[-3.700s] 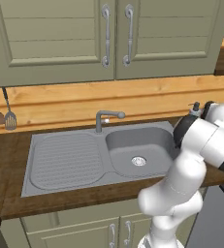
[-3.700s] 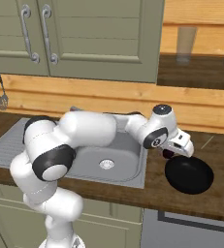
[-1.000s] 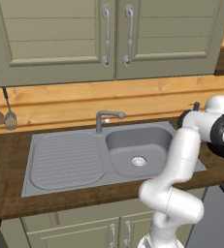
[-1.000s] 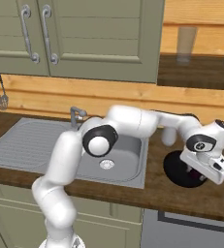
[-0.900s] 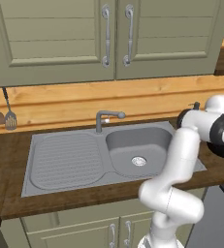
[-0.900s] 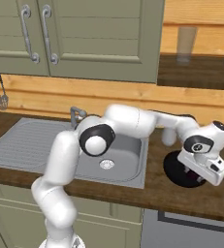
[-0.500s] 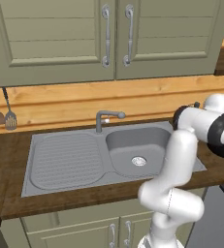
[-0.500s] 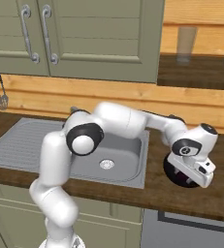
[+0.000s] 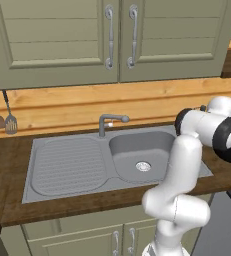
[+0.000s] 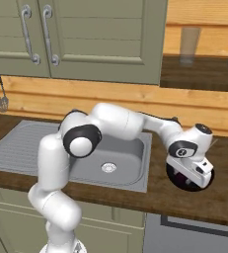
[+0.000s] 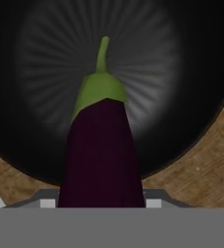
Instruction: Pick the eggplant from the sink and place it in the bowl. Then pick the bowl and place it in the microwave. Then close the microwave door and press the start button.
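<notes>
Your two-finger gripper [image 10: 193,174] grips the small glossy dark-purple eggplant [image 11: 102,150], green stem cap pointing fwd, directly over the round black bowl [image 11: 31,87] on the brown wooden counter [image 10: 219,197], right of the grey steel sink [image 10: 116,159]. Jaws sit part-closed on the veg. Risk, as judged: the eggplant hangs toward the bowl's near rim, so a release w/o centring could tip it onto the counter; descending too far could knock the bowl.
</notes>
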Robot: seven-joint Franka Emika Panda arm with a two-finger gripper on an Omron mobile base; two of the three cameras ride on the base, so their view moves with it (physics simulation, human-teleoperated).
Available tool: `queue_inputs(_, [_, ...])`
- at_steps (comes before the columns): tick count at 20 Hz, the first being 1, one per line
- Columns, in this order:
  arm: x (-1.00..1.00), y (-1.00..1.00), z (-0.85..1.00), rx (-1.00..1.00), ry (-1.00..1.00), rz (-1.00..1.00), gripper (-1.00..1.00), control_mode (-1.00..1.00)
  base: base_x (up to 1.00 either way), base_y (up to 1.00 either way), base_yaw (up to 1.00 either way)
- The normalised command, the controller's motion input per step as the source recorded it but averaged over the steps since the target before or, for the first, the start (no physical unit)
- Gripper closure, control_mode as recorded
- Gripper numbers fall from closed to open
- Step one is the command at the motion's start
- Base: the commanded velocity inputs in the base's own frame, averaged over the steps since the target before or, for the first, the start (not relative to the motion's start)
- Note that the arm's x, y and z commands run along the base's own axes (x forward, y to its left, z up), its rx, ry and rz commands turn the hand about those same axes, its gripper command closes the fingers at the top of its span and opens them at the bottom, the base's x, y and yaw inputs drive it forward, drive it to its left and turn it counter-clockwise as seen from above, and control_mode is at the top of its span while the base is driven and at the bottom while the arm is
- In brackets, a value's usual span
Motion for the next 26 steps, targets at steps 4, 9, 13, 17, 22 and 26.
queue_inputs(4, [0.14,0.0,0.0,0.0,0.0,0.0,1.0,-1.0,0.0,0.0,0.0])
queue_inputs(9, [0.23,0.0,0.0,0.0,0.0,0.0,1.0,-1.0,0.0,0.0,0.0])
queue_inputs(13, [0.23,0.0,-0.08,0.0,0.0,0.0,1.0,-1.0,0.0,0.0,0.0])
queue_inputs(17, [0.01,0.0,-0.34,0.0,0.0,0.0,-1.0,-1.0,0.0,0.0,0.0])
queue_inputs(22, [0.0,0.0,-0.09,0.0,-0.07,0.0,-1.0,-1.0,0.0,0.0,0.0])
queue_inputs(26, [-0.12,-0.13,0.04,0.0,-0.2,0.0,-1.0,-1.0,0.0,0.0,0.0])
